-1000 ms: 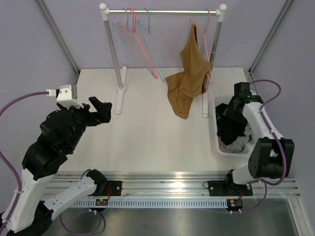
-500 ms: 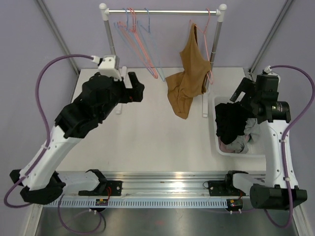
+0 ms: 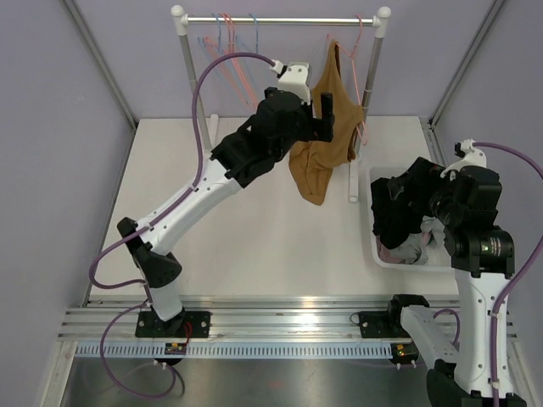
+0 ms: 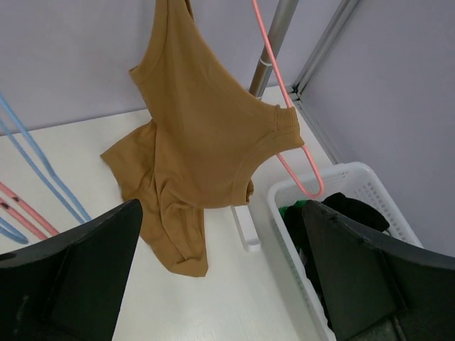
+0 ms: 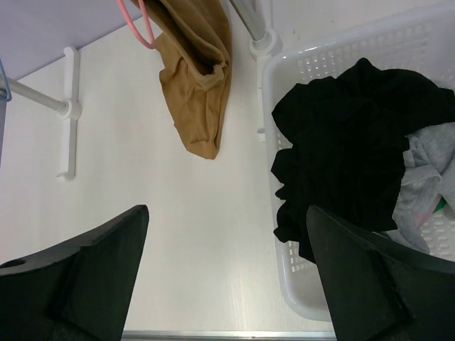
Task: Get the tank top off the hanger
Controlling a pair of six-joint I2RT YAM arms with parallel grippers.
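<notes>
Just ahead of the left gripper (image 3: 326,112), a tan sleeveless fabric tank top (image 4: 199,142) hangs from a thin pink wire hanger (image 4: 286,96), its lower part bunched low by the white worktop (image 4: 71,142). That gripper is spread wide and grips nothing. Spread wide and empty too, the right gripper (image 5: 226,213) hovers with a white perforated plastic basket (image 5: 284,78) of dark clothes (image 5: 355,135) to its right.

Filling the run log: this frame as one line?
stage: pre-grasp | left pincer: open, facing tank top | tank top: on pink hanger | right pincer: open, by basket
</notes>
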